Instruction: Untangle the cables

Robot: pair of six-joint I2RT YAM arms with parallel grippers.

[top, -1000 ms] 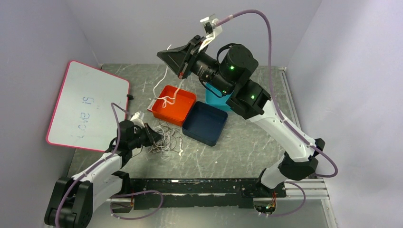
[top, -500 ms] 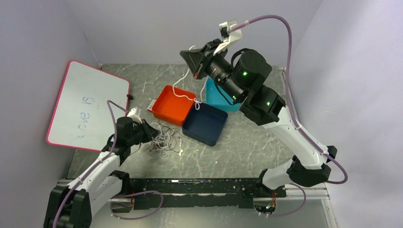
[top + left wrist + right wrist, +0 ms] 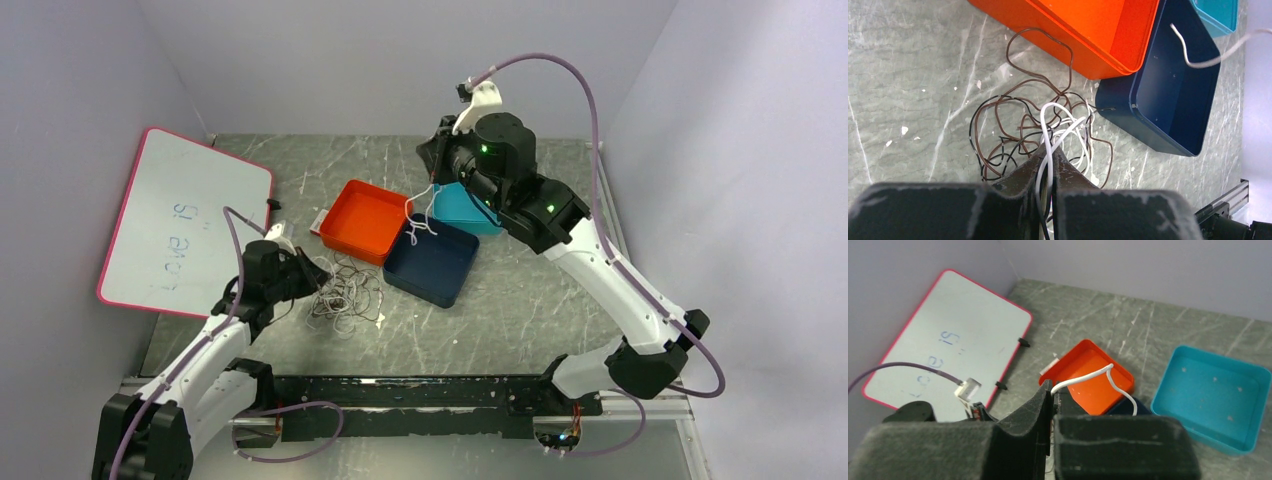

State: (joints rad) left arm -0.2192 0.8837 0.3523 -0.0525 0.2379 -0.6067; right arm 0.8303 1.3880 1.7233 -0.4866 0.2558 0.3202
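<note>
The cables point(image 3: 347, 298) lie as a loose tangle of brown, black and white loops on the table, left of the navy box point(image 3: 440, 265). My left gripper point(image 3: 322, 277) sits at the tangle's left edge. In the left wrist view this gripper point(image 3: 1050, 150) is shut on a white loop and a black strand of the tangle point(image 3: 1023, 125). My right gripper point(image 3: 438, 168) is raised behind the boxes and shut on a separate white cable point(image 3: 419, 215), whose free end dangles over the navy box. The right wrist view shows that cable point(image 3: 1098, 374) curving out of the shut gripper point(image 3: 1053, 389).
An orange tray point(image 3: 360, 222) and a teal box point(image 3: 465, 212) stand beside the navy box. A pink-rimmed whiteboard point(image 3: 180, 225) leans at the left wall. Grey walls enclose the table on three sides.
My right arm has swung right and lower, carrying the white cable from above the orange tray to above the navy box. The left gripper has stayed at the tangle.
</note>
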